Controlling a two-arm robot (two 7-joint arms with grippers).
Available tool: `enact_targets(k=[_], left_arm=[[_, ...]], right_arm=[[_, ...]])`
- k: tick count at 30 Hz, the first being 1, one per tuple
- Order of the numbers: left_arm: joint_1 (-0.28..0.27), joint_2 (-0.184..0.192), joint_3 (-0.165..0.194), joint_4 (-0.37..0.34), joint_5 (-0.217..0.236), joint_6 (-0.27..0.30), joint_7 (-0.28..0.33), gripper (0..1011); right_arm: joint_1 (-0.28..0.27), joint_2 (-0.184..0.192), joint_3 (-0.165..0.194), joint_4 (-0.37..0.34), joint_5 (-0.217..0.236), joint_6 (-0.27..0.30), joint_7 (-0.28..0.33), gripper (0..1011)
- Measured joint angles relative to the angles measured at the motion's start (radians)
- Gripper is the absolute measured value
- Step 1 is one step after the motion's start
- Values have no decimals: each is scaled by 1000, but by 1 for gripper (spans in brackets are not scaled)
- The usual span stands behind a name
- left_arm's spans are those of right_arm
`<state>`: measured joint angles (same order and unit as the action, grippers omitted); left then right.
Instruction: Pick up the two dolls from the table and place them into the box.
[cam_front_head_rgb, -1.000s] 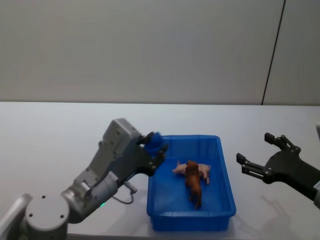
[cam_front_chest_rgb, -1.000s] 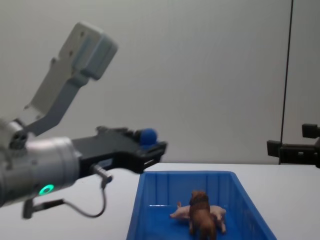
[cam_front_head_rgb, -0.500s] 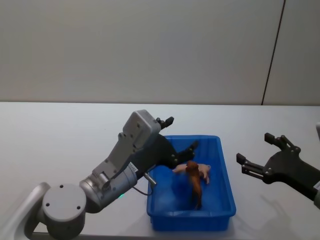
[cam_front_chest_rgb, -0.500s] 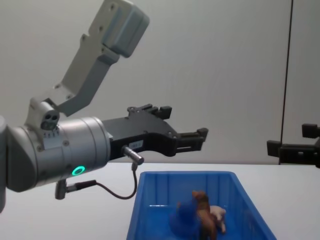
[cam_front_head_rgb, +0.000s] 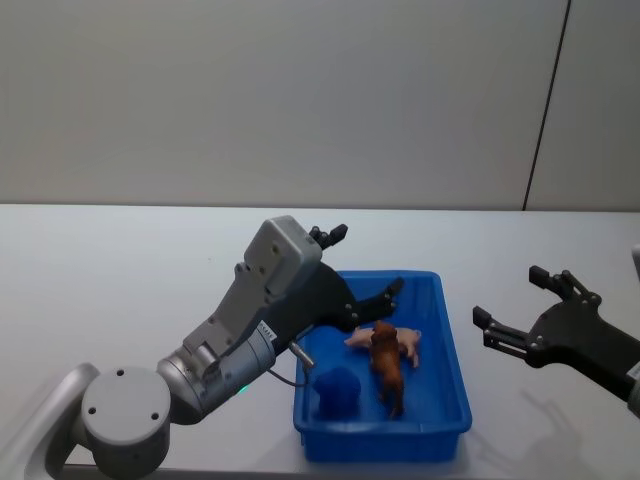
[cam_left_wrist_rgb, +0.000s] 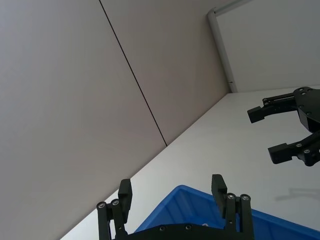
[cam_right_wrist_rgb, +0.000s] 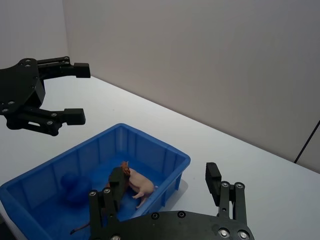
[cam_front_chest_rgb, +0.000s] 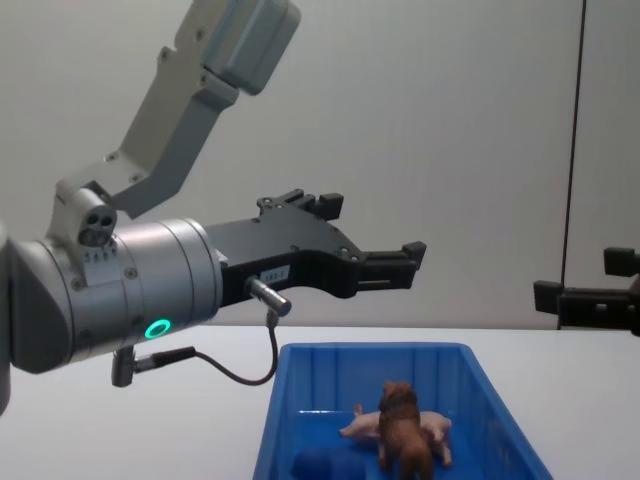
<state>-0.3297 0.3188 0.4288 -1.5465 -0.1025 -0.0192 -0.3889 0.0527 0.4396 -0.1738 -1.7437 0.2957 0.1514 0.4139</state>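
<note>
Your left gripper (cam_front_head_rgb: 362, 262) hangs spread wide and empty above the box (cam_front_head_rgb: 452, 345) at its 10 o'clock corner. Your right gripper (cam_front_head_rgb: 522, 303) is parked at 3 o'clock, also spread wide, holding nothing. All 3 toys lie inside the box: the pig (cam_front_head_rgb: 405, 342) and lion (cam_front_head_rgb: 386, 368) touching mid-floor, the dark blue figure (cam_front_head_rgb: 337, 391) at 7 o'clock. They look light, rigid and smooth, probably slippery; pinch any across the torso. A small label on the left arm is unreadable.
</note>
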Motion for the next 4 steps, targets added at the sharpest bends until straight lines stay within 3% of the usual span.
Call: enact_targets(k=[4], left_arm=[[2,1,0,-4,-1,-2,3,1001]], right_arm=[[0,0,0,0,0,0,0,1001]])
